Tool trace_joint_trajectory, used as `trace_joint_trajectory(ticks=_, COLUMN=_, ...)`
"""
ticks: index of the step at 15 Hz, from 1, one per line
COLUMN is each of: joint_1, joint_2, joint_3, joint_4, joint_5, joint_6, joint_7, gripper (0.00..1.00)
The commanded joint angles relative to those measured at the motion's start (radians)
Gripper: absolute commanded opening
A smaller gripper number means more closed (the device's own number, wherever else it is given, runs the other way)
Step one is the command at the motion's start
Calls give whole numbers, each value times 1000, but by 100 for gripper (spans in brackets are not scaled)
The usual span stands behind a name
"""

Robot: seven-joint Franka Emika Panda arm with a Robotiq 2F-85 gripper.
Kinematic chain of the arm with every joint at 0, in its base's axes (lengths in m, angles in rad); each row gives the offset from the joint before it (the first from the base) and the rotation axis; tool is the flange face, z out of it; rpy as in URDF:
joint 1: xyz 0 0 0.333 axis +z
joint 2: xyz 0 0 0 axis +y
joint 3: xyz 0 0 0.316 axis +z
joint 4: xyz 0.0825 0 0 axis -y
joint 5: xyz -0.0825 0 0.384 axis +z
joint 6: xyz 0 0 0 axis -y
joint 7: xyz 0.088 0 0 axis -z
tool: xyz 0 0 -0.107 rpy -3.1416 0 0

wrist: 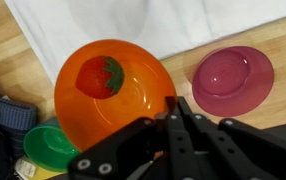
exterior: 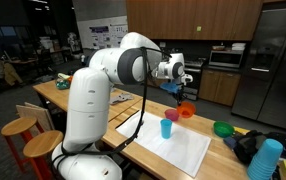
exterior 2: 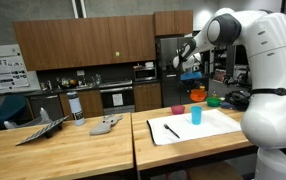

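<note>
An orange bowl (wrist: 103,110) fills the middle of the wrist view, with a red toy fruit with a green top (wrist: 100,77) lying inside it. My gripper (wrist: 173,106) is shut, its fingertips pinched on the bowl's near rim. In both exterior views the orange bowl (exterior: 187,108) (exterior 2: 196,96) sits higher than the other bowls, just under the gripper (exterior: 179,92), so it appears to be lifted off the table. A pink bowl (wrist: 233,78) rests on the wood to its right.
A green bowl (wrist: 48,146) lies beside dark cloth at the lower left. A white mat (exterior: 173,150) carries a blue cup (exterior: 167,128). A stack of blue cups (exterior: 266,160) stands near the table corner. A pen (exterior 2: 170,130) lies on the mat.
</note>
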Motion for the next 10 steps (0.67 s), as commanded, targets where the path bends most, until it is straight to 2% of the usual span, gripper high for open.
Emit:
trace_joint_trajectory(ticks=1, joint_1=19, joint_2=-5, joint_3=19, joint_4=24, joint_5=-3, joint_6=-6, joint_7=-41, gripper=1)
trace_joint_trajectory(ticks=10, joint_1=34, joint_2=-19, joint_3=83, joint_4=36, joint_5=16, joint_6=-20, joint_7=-224, gripper=1)
